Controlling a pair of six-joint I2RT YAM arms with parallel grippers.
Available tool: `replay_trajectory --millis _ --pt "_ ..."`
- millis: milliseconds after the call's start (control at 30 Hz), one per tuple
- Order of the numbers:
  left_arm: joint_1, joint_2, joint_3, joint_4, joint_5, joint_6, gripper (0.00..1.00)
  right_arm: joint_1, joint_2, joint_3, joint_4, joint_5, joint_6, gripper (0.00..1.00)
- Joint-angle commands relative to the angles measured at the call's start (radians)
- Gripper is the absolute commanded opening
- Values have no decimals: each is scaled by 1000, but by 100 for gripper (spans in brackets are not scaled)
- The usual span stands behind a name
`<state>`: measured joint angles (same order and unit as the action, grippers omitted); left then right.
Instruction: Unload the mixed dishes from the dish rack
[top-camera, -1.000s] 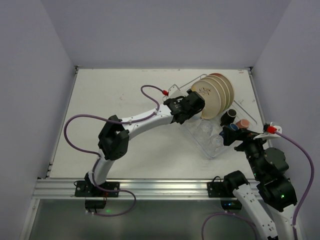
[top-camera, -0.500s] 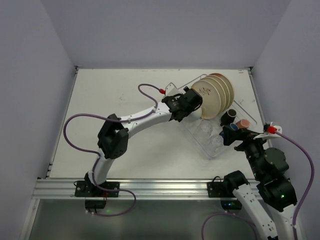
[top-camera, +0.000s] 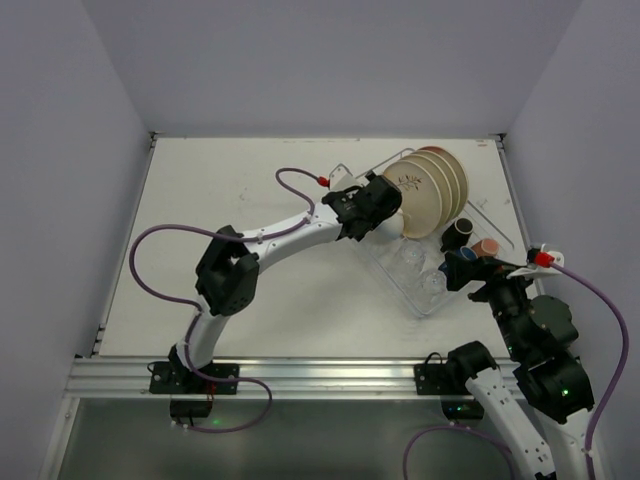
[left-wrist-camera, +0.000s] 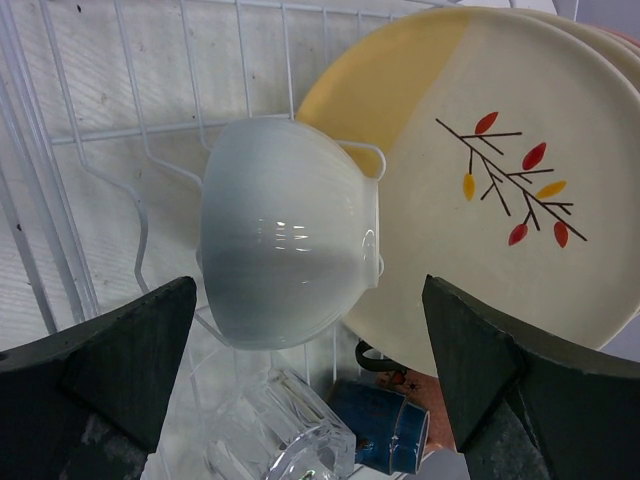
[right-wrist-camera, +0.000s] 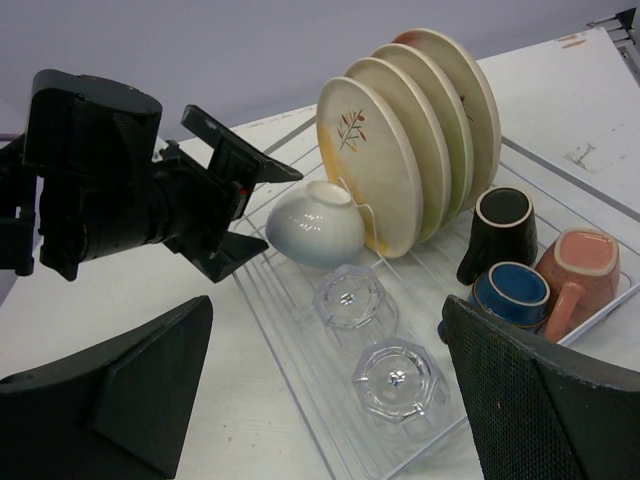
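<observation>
The wire dish rack (top-camera: 424, 310) stands at the right of the table. Several cream plates (top-camera: 432, 188) stand upright in it. A small white bowl (left-wrist-camera: 285, 235) leans on the front, yellow-halved plate (left-wrist-camera: 500, 180). My left gripper (left-wrist-camera: 310, 340) is open, one jaw on either side of the bowl, not touching it. Two clear glasses (right-wrist-camera: 355, 297) (right-wrist-camera: 398, 375) sit upside down. Dark (right-wrist-camera: 500, 230), blue (right-wrist-camera: 512, 295) and salmon (right-wrist-camera: 578, 265) cups stand at the rack's right end. My right gripper (right-wrist-camera: 325, 400) is open and empty above the rack's near side.
The rack's wire rim (right-wrist-camera: 290, 360) runs diagonally across the table. White table surface (top-camera: 220, 200) lies left of the rack. Purple walls close in the table at the back and sides. The left arm (top-camera: 290, 235) stretches across the middle.
My left gripper has edged slightly to the left, away from the plates. The right arm has not moved.
</observation>
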<state>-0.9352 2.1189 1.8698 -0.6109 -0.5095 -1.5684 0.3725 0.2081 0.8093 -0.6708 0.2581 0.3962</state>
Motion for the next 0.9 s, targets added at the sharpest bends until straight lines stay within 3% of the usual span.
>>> replay_trajectory --millis 0,367,567,867 --pt "10 26 -3 46 -8 -8 100 0 13 1 45 -14 0 99" --pt "18 24 -93 224 8 85 100 0 4 1 43 -46 -11 99" --pt "29 -28 -256 497 58 154 100 0 16 -1 50 -66 -17 99" --pt "29 -80 -368 694 66 222 100 0 17 -1 51 -82 -23 99"
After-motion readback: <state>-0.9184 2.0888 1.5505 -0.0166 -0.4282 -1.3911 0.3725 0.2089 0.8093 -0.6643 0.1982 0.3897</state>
